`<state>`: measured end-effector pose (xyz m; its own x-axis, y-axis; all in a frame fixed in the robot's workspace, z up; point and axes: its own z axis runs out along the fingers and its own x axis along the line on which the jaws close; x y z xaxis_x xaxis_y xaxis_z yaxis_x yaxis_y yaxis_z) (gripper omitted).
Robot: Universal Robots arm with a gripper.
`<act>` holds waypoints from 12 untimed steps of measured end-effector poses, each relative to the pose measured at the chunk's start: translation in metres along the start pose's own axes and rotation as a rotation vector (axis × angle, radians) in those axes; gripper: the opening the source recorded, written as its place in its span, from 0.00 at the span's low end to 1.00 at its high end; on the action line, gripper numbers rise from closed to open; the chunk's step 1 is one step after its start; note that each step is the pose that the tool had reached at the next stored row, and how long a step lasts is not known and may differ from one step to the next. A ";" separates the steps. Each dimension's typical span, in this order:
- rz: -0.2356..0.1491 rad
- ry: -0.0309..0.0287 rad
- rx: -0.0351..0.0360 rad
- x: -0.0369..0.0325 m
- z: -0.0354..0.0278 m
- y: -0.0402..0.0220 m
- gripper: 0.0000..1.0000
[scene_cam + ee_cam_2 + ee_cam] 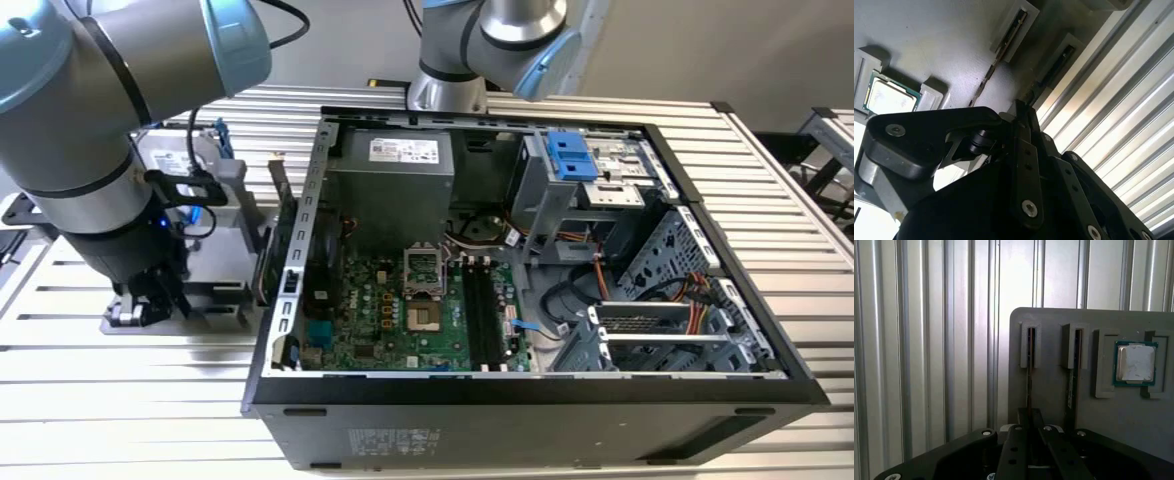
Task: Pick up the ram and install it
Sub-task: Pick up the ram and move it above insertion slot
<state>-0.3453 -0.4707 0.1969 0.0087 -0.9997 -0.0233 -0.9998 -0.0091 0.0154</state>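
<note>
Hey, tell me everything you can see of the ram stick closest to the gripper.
In the first wrist view the ram shows edge-on as a thin dark strip. It stands on its long edge on a grey holder plate, one end tucked into a raised slotted bracket, near the plate's edge and parallel to a second stick. The gripper sits at its other end; contact is unclear.

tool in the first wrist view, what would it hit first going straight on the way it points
Probably the ram standing edge-on in the grey holder's slot farthest from the processor; depth is unclear.
</note>
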 end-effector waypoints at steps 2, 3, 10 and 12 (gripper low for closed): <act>0.000 -0.0001 0.0001 -0.0002 -0.0058 0.0000 0.00; 0.000 0.0000 -0.0001 -0.0002 -0.0091 0.0001 0.00; 0.000 0.0000 0.0000 -0.0006 -0.0248 0.0003 0.00; 0.000 -0.0001 0.0000 -0.0007 -0.0275 0.0004 0.00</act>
<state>-0.3452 -0.4706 0.2244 0.0086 -0.9997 -0.0234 -0.9998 -0.0090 0.0153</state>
